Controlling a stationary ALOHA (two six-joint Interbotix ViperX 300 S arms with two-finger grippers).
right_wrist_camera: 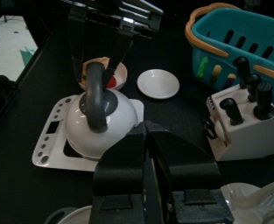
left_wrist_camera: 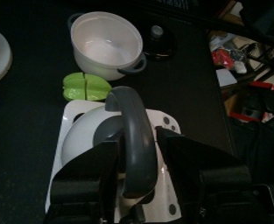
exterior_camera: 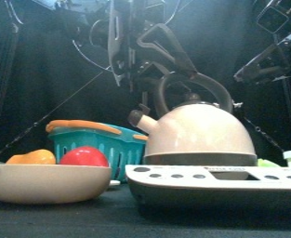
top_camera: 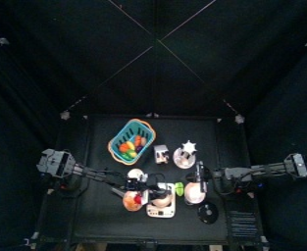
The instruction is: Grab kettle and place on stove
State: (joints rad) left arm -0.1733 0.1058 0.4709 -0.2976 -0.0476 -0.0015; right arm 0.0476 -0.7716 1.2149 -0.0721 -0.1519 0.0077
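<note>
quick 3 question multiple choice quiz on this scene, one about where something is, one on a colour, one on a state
1. Where is the kettle?
A. in the teal basket
B. on the stove
C. lying beside the knife block

2. What colour is the basket?
A. teal with an orange rim
B. red
C. white

3. How do the left gripper jaws stand?
A. clamped on the white pot
B. shut on the kettle's spout
C. open, one on each side of the kettle's handle

Answers:
1. B, the right wrist view shows the kettle sitting upright on the white stove block.
2. A, front and right wrist views show teal walls under an orange rim.
3. C, the left wrist view shows a gap between each jaw and the dark handle.
</note>
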